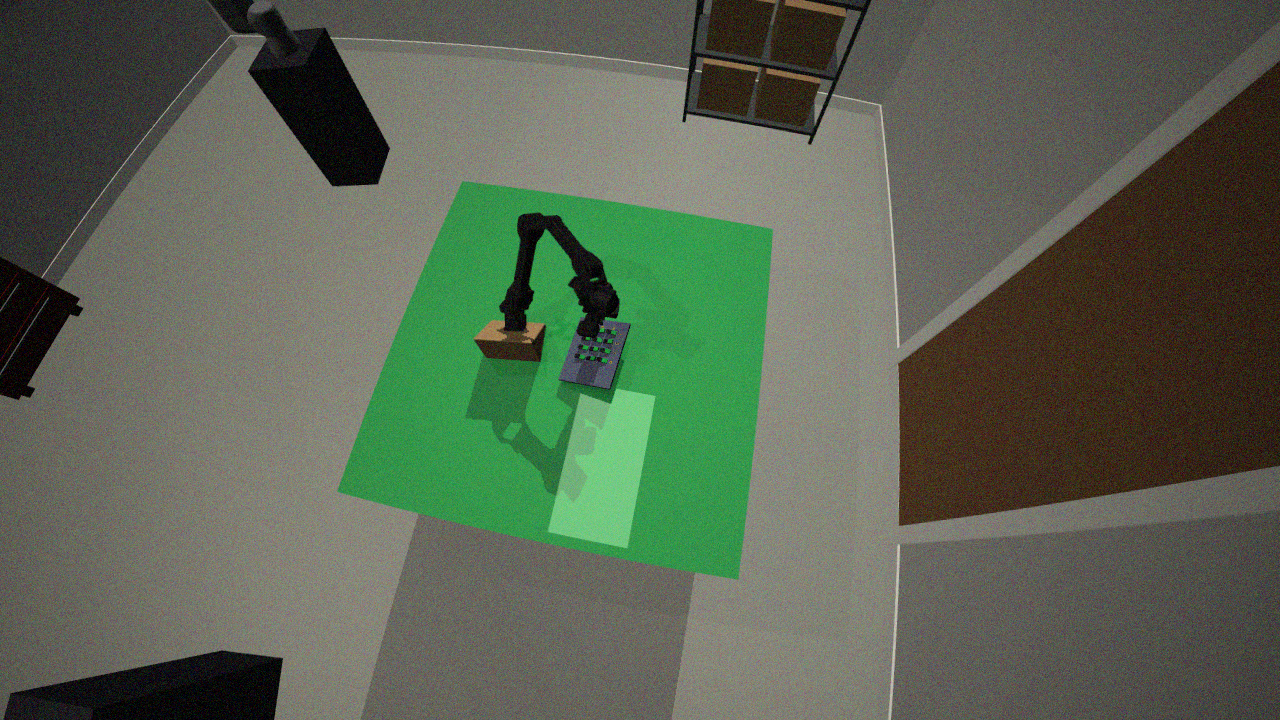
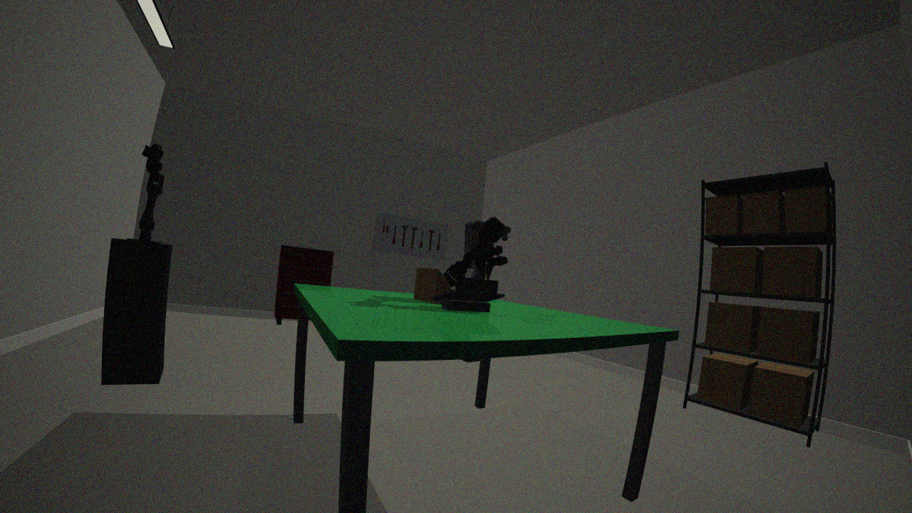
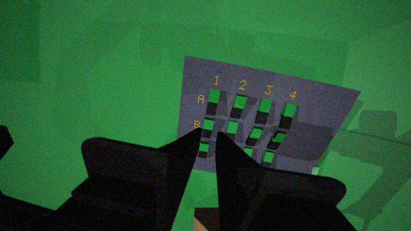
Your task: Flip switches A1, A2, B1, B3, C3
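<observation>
The grey-purple switch panel [image 1: 597, 377] [image 3: 321, 99] lies on the green table. In the wrist view, switches A1 [image 3: 214, 96], A2 [image 3: 239, 102], B1 [image 3: 209, 124] and B3 [image 3: 255, 133] show green far ends and dark near ends. Only the green part of C3 [image 3: 248, 151] shows past my right finger; C2 is hidden behind that finger. Which ends are raised I cannot tell clearly. My gripper [image 3: 209, 134] [image 1: 588, 332] is nearly shut with a narrow gap and nothing held. Its tips appear over the panel on either side of column 1, near row B; their height is unclear.
The wooden block [image 1: 509, 344] [image 2: 430, 284] stands beside the panel at the arm's base. The green table [image 1: 698, 402] [image 2: 395, 328] carries both. A shelf with boxes [image 2: 729, 274] and a dark pedestal [image 1: 317, 107] [image 2: 135, 312] stand away from the table.
</observation>
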You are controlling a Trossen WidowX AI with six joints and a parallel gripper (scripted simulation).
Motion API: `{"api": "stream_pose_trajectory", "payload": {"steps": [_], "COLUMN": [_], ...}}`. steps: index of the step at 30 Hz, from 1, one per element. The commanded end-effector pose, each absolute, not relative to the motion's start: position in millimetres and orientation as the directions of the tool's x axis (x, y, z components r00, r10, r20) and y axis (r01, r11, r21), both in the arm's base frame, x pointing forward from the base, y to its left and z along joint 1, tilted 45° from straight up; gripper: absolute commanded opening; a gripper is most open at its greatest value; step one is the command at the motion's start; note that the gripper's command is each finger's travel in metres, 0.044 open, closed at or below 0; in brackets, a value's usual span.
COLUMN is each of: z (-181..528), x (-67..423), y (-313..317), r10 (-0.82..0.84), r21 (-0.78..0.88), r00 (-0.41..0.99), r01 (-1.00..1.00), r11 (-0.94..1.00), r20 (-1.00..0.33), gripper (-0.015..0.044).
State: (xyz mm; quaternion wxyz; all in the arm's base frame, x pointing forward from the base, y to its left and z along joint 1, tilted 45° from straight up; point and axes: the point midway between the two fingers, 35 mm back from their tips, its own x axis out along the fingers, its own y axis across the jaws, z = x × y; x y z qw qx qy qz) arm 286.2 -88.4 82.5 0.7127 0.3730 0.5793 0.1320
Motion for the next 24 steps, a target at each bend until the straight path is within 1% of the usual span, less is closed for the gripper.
{"api": "stream_pose_trajectory", "payload": {"steps": [1, 5, 24], "z": [83, 61, 42], "x": [288, 297, 305], "y": [-89, -70, -54], "r10": [0.611, 0.602, 0.602], "r21": [0.685, 0.686, 0.687], "r00": [0.316, 0.338, 0.34], "r01": [0.253, 0.252, 0.252], "r11": [0.683, 0.683, 0.682], "r20": [-0.726, -0.723, -0.723], "gripper": [0.0, 0.0, 0.0]}}
